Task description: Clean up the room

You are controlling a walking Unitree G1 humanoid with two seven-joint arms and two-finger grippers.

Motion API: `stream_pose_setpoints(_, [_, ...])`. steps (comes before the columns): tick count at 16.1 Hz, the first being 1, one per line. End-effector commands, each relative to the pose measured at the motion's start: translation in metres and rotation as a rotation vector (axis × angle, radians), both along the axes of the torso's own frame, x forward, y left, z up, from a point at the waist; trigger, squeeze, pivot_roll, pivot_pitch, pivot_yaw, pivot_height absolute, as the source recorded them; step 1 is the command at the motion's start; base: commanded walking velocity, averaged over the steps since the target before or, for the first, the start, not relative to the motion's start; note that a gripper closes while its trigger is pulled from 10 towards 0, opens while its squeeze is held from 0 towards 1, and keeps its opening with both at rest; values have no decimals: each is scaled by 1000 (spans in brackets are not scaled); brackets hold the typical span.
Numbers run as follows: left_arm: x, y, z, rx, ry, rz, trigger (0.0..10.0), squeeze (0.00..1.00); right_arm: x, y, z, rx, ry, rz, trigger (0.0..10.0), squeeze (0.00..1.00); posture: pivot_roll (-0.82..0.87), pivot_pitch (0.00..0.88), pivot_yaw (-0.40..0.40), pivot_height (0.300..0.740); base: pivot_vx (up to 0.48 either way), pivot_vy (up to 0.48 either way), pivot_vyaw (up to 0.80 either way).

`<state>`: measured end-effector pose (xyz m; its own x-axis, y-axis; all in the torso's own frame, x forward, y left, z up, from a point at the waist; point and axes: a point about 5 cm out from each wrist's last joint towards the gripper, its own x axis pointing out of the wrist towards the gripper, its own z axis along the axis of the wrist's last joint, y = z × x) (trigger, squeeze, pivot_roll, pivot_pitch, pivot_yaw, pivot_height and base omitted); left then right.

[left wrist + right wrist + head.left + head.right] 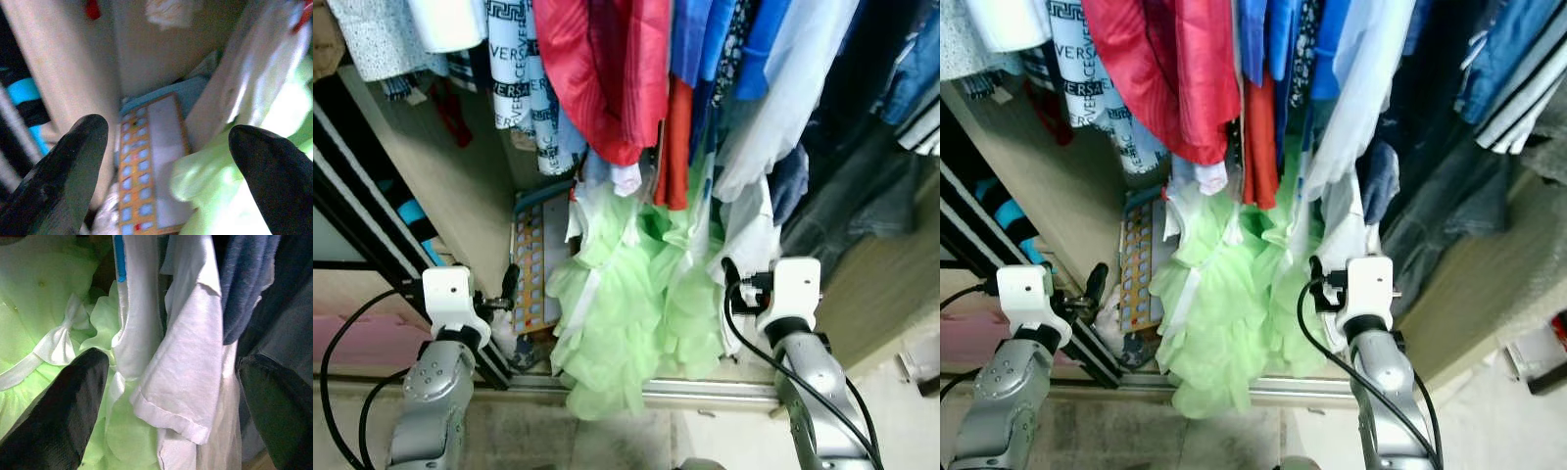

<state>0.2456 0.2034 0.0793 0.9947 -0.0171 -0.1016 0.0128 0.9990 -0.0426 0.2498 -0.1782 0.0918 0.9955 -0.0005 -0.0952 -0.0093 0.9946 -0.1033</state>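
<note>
Clothes hang in an open wardrobe in front of me. A light green ruffled dress (626, 313) with a white bow hangs down to the floor rail. My left gripper (168, 129) is open, level with the dress's left edge and pointing at a checkered board (146, 161) standing in the wardrobe's corner. Beside the dress's right edge my right gripper (173, 360) is open, with a white garment (186, 372) hanging between its fingers (63, 406), not pinched. A red garment (607, 69) hangs above.
Blue, white and dark garments (862, 147) crowd the rail to the right. The wardrobe's beige side wall (460, 186) and black sliding door frame (372, 215) stand on the left. A metal floor track (715, 394) runs along the bottom, with pale floor (724, 441) before it.
</note>
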Motion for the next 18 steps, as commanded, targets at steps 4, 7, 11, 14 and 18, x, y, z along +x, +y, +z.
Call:
stream_pose_setpoints(4, [-4, 0, 11, 27, -83, -45, 10000, 0, 12, 3, 28, -79, -157, -1, 10000, 0, -97, 0, 36, 740, 0, 0, 0])
stream_pose_setpoints(7, [-10, -1, 11, 48, -90, -45, 10000, 0, 8, -2, 19, 19, -65, -47, 10000, 0, -92, 0, 29, 740, 0, 0, 0])
stream_pose_setpoints(11, [-16, -11, 4, 86, -50, -109, 10000, 0, -3, -5, 13, -68, -67, -55, 10000, 0, -114, 0, 31, 740, 0, 0, 200])
stream_pose_setpoints(14, [-12, -15, 4, 143, -56, -128, 10000, 0, 3, -3, 15, -61, -64, -42, 10000, 0, -114, 0, 32, 740, 0, 0, 800])
stream_pose_setpoints(18, [-13, -7, 3, 108, -42, -66, 10000, 0, 10, 2, 19, -51, -77, -21, 10000, 0, -107, 0, 27, 740, 0, 0, 800])
